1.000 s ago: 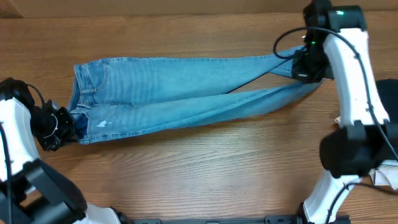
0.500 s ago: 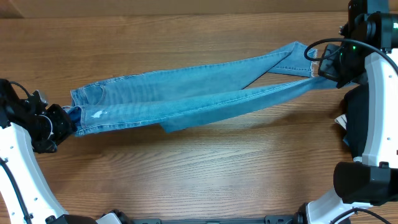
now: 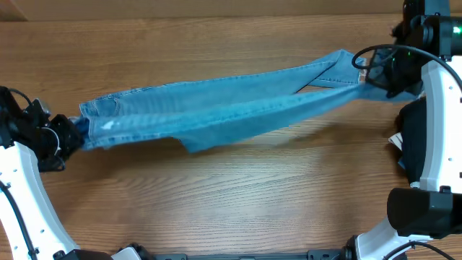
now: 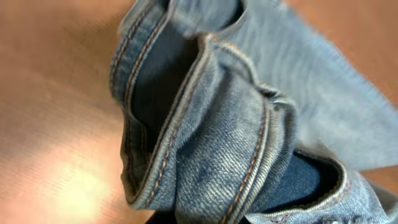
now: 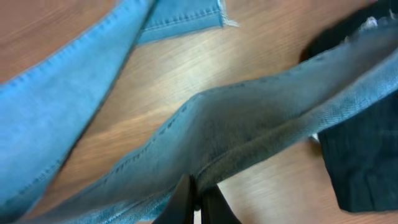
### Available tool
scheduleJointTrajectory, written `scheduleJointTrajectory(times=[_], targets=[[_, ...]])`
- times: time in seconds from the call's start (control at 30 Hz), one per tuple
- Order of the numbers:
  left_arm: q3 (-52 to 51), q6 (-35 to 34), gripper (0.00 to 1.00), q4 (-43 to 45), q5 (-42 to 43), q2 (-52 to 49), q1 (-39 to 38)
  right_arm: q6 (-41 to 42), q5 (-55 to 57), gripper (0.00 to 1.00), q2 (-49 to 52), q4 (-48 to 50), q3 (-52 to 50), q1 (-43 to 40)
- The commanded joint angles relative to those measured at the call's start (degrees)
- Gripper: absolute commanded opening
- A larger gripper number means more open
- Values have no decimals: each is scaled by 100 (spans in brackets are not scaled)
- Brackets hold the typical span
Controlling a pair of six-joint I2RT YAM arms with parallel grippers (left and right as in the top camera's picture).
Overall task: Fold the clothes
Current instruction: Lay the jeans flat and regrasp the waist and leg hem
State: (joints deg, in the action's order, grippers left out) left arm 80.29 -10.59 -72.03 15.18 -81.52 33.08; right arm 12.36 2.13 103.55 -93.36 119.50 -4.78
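Observation:
The light blue jeans (image 3: pixel 216 108) hang stretched across the table between both arms, lifted above the wood. My left gripper (image 3: pixel 71 133) is shut on the waistband end at the far left; the bunched waistband with orange stitching (image 4: pixel 217 137) fills the left wrist view and hides the fingers. My right gripper (image 3: pixel 372 78) is shut on a leg near the hem at the far right. The right wrist view shows its fingers (image 5: pixel 198 202) pinched on the taut leg (image 5: pixel 249 124). The other leg's frayed hem (image 5: pixel 186 18) lies on the table.
A dark navy garment (image 5: pixel 367 143) lies on the wood at the right, under the right arm. A whitish object (image 3: pixel 395 141) shows at the right edge. The table's back edge (image 3: pixel 180 18) runs along the top.
Both arms pulled apart and up over the second. The jeans were already held up between both grippers and went higher, the waistband end rising slightly since half a second ago.

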Motion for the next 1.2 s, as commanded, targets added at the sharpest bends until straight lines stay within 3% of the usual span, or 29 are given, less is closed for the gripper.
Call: scheduleJointTrajectory(times=[0.0,0.2,0.3,0.4,0.43,0.47,0.5,0.6,0.7,0.73,0.8,0.83,0.97,1.07,1.13,1.17], targets=[[153,-120,4,750,-243,94,138,2,660,4,-87,581,39,-157],[153,-68,4,1818,468,-315,133,-39,527,4,-44,1534,39,-157],[153,118,4,1349,588,-476,133,-39,527,4,146,1222,33,-157],[153,343,6,92,586,-485,133,-39,621,4,372,153,-345,-195],[149,494,7,-286,584,-485,133,-39,638,9,380,-46,-750,-256],[144,531,13,-448,588,-485,133,-42,640,35,380,-74,-1154,-313],[144,531,15,-490,590,-485,133,-42,680,45,380,-42,-1539,-374],[144,531,15,-522,612,-485,103,-37,787,44,380,13,-2293,-605],[144,533,15,-717,667,-485,96,2,675,42,380,35,-2409,-861],[144,549,19,-787,719,-485,96,4,675,42,380,63,-2409,-892],[144,553,48,-1051,732,-485,85,0,671,41,380,203,-2406,-872],[144,584,54,-1134,734,-485,85,-2,673,41,380,251,-2409,-855],[144,680,62,-1257,686,-485,59,-44,673,41,380,442,-2406,-841],[144,680,61,-1139,688,-485,59,-74,605,42,380,586,-2406,-841],[144,625,51,-584,737,-496,48,-428,-31,42,380,796,-2406,-839],[142,608,36,-225,723,-520,-26,-638,-474,42,380,988,-2406,-833]])
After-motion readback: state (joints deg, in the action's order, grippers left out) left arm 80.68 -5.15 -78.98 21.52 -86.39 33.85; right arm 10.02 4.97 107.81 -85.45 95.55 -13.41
